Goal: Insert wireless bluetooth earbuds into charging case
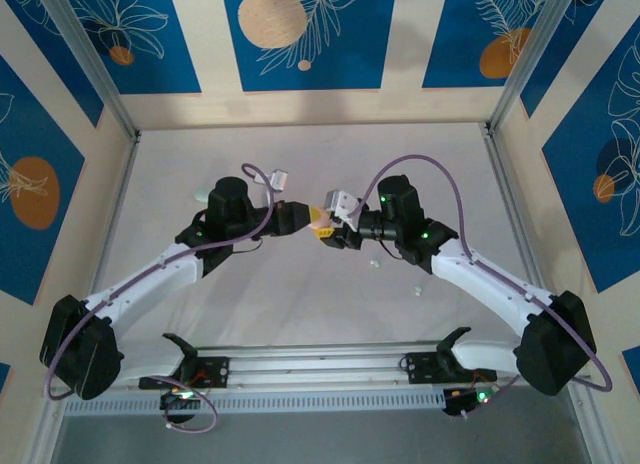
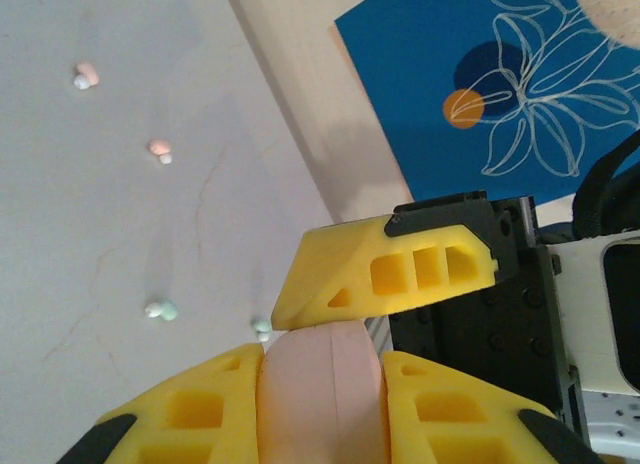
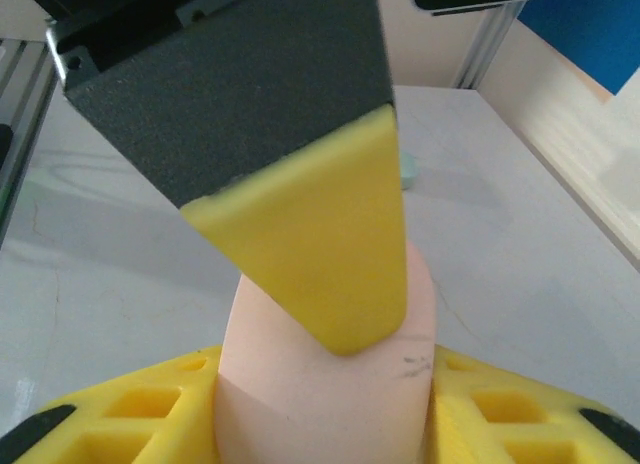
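My left hand [image 1: 303, 219] is closed tight on a pale pink oval plastic case [image 2: 320, 394]. Its two yellow fingers [image 2: 235, 379] press against opposite sides of the case and hold it up off the white surface [image 2: 60, 234], above the middle. My right hand [image 1: 327, 231] meets it there from the other side, so the two hands come nose to nose with the case between them.

From the right wrist, the same case stands between my right hand's yellow fingers [image 3: 150, 384], with no gap I can see on either side. Whether they clamp it or only lie against it, I cannot tell. One left finger [image 3: 320, 244], black with a yellow pad, crosses in front of the case in that view. From the left wrist, one right finger [image 2: 390, 274] lies against the case's far end. A thin seam runs along the case, and I cannot tell whether its lid is open or closed.

The earbuds lie loose on the surface, apart from the case. There are two tiny pinkish earbuds [image 2: 85, 76] [image 2: 160, 150] farther off and two tiny mint earbuds [image 2: 160, 309] [image 2: 262, 328] nearer. From above, two pale specks [image 1: 372, 265] [image 1: 415, 287] lie just beside my right forearm. A pale mint rounded thing [image 3: 408, 169] rests on the surface, half hidden behind the left finger.
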